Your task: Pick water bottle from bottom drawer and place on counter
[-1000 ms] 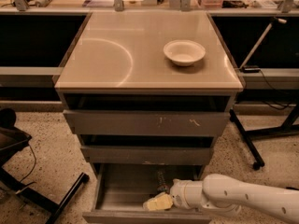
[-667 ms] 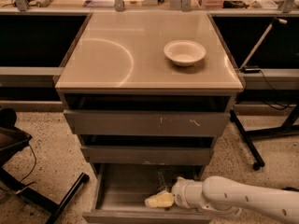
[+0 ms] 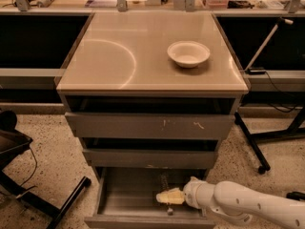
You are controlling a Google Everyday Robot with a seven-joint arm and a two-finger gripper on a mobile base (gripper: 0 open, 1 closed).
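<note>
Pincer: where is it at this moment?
In the camera view the pincer sits low, right of centre, inside the open bottom drawer, reaching in from the right, well below the counter with its white bowl.

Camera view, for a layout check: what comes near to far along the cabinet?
Open grey metal bottom drawer → pale gripper inside it → scratched grey top drawer → glossy tan counter → white round bowl.

White bowl (image 3: 188, 54), black wheeled stand (image 3: 251, 146), cluttered bench (image 3: 66, 3) behind, speckled floor (image 3: 50, 147).
</note>
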